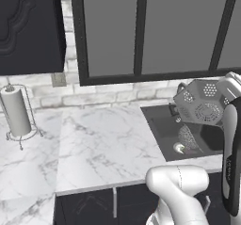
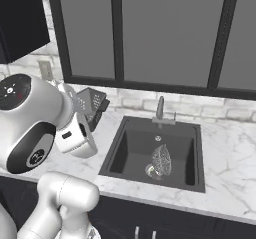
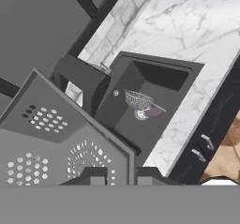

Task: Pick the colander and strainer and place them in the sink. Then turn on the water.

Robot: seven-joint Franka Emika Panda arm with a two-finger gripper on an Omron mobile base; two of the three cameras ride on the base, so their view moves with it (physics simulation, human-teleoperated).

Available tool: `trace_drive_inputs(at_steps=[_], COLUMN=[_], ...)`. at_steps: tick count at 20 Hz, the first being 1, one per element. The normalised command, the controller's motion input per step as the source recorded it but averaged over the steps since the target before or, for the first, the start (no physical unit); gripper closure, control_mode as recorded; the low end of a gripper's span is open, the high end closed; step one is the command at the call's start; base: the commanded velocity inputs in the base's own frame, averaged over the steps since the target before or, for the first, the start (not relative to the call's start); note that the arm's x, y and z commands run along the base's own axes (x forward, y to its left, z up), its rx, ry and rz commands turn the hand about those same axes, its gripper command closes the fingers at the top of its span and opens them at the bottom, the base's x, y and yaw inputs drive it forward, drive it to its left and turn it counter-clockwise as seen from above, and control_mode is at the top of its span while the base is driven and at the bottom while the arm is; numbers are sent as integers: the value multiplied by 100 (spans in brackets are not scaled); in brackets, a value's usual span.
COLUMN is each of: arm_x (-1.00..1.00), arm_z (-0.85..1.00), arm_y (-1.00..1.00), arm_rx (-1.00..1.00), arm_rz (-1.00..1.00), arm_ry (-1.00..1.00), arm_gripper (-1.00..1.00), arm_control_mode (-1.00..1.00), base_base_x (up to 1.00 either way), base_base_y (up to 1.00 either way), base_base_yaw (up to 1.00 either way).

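You are working over the marble counter (image 1: 99,139), with the sink (image 2: 120,155) recessed at its right end below the window (image 2: 150,33). The strainer (image 2: 161,160) is already lying in the basin, tipped on its side beside the drain, at about 2 o'clock from the colander in the hand view. The colander (image 1: 202,101) is riding in the air, tilted with its open side facing the cameras, and it is not yet over the basin centre: in the right base view it is hanging at 9 o'clock from the sink, above the counter edge.

Risk assessment: releasing here is likely to drop the colander onto the rim or counter, because the load is off-centre. A tilted drop could also strike the strainer or the faucet (image 2: 160,109) at the basin's 12 o'clock edge. The faceted wall offers little grip surface, so slippage during the swing is possible.

The arm is reaching up and forward, wrist bent toward the sink. The gripper (image 3: 121,175) is pinching the colander's rim, one fingertip either side of the wall.
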Motion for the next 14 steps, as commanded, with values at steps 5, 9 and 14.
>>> trace_drive_inputs(at_steps=[5, 9, 14], arm_x=[0, 0, 0], arm_z=[0, 0, 0], arm_y=[0, 0, 0], arm_rx=[0, 0, 0], arm_rz=[0, 0, 0], arm_ry=[0, 0, 0], arm_gripper=[100, 100, 100], arm_control_mode=[100, 100, 100], base_base_x=[0, -5, -35], base_base_y=[-19, -31, -50], base_base_yaw=[-15, -2, 0])
